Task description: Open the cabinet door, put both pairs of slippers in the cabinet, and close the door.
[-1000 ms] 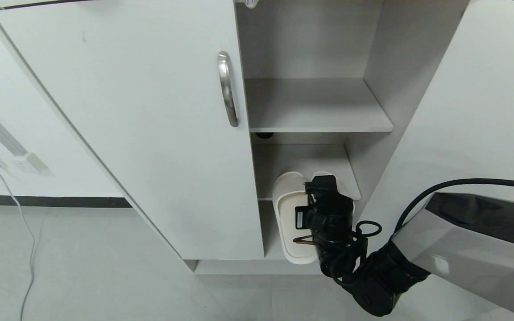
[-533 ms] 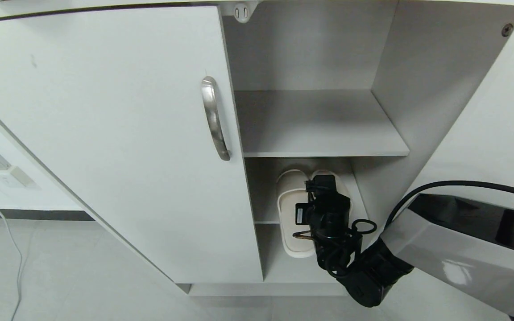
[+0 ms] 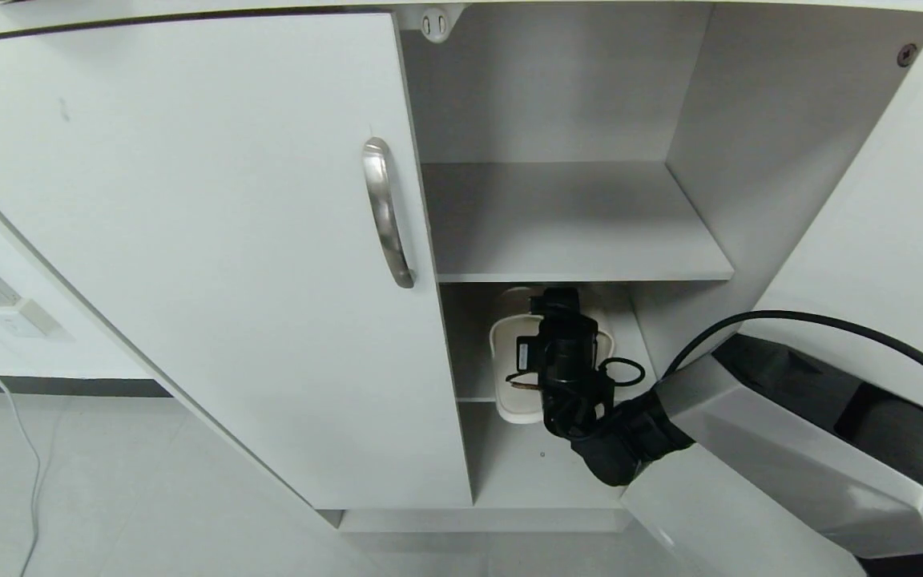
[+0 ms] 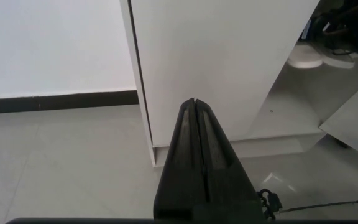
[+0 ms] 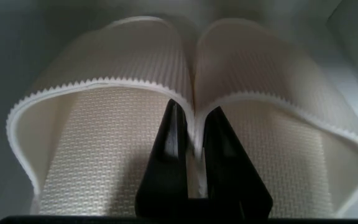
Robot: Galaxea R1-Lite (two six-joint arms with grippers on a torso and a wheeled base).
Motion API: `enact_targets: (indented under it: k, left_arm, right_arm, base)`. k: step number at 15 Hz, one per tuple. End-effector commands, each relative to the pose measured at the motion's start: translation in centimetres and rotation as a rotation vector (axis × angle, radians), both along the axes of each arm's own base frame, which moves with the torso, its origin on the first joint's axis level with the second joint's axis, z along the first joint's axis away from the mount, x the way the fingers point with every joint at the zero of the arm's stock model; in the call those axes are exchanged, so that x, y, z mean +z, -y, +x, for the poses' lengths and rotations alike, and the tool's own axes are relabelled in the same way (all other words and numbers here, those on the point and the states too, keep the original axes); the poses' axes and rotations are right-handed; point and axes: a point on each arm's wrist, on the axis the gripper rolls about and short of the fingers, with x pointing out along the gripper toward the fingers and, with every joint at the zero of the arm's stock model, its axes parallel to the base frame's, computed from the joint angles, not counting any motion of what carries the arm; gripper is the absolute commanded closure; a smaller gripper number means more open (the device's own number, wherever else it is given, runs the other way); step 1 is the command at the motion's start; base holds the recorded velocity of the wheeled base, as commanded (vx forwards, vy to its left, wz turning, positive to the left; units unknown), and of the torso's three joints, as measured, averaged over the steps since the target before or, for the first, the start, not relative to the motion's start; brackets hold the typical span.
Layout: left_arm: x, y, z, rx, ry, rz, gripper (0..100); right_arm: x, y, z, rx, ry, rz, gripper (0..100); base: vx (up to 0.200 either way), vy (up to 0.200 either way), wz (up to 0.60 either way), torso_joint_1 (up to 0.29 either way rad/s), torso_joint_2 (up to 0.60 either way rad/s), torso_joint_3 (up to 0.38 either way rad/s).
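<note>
My right gripper (image 5: pixel 194 124) is clamped on the two inner strap edges of the cream slippers (image 3: pixel 508 383). It holds the pair inside the cabinet (image 3: pixel 750 120), under the upper shelf (image 3: pixel 566 224), with the heels poking past the lower shelf (image 3: pixel 471 353). If I let go here, I judge they could tip out and block the door (image 3: pixel 894 200). They look like soft foam: ribbed straps, saw-toothed rims, woven-textured footbeds. My left gripper (image 4: pixel 194 109) hangs closed outside.
</note>
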Motion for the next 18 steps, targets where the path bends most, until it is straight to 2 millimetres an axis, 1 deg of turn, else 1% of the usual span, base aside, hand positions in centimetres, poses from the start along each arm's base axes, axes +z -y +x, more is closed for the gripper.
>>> enact_targets:
  k: [1, 3, 5, 6, 8, 10, 14, 18]
  left_arm:
    - [0.0, 0.0, 0.0, 0.0, -0.001, 0.0, 100]
    - [0.0, 0.0, 0.0, 0.001, -0.001, 0.0, 100]
    - [0.0, 0.0, 0.0, 0.001, -0.001, 0.0, 100]
    - [0.0, 0.0, 0.0, 0.001, 0.0, 0.0, 100]
    - [0.0, 0.0, 0.0, 0.001, -0.001, 0.0, 100]
    - [0.0, 0.0, 0.0, 0.0, -0.001, 0.0, 100]
    - [0.0, 0.0, 0.0, 0.0, 0.0, -0.002, 100]
    - [0.0, 0.0, 0.0, 0.001, -0.002, -0.002, 100]
  right_arm:
    - [0.2, -0.3, 1.3, -0.013, 0.012, 0.01, 100]
    - [0.6, 0.4, 2.0, -0.031, 0.023, 0.016, 100]
    - [0.5, 1.0, 2.4, -0.042, 0.022, -0.001, 100]
    - [0.5, 1.0, 2.4, -0.038, 0.022, -0.001, 100]
    - [1.3, 1.1, 2.3, -0.008, 0.03, -0.002, 100]
    - [1.3, 1.2, 2.2, -0.005, 0.029, -0.015, 100]
    - [0.4, 1.3, 2.0, -0.003, 0.007, -0.028, 100]
    - [0.0, 1.4, 1.4, 0.004, -0.016, -0.04, 100]
  base:
    - [0.0, 0.0, 0.0, 0.0, 0.0, 0.0]
    - [0.0, 0.0, 0.0, 0.0, 0.0, 0.0]
    - [0.0, 0.0, 0.0, 0.0, 0.0, 0.0]
    - [0.0, 0.0, 0.0, 0.0, 0.0, 0.0]
    - [0.0, 0.0, 0.0, 0.0, 0.0, 0.0]
    - [0.0, 0.0, 0.0, 0.0, 0.0, 0.0]
    - [0.0, 0.0, 0.0, 0.0, 0.0, 0.0]
    - [0.0, 0.0, 0.0, 0.0, 0.0, 0.0]
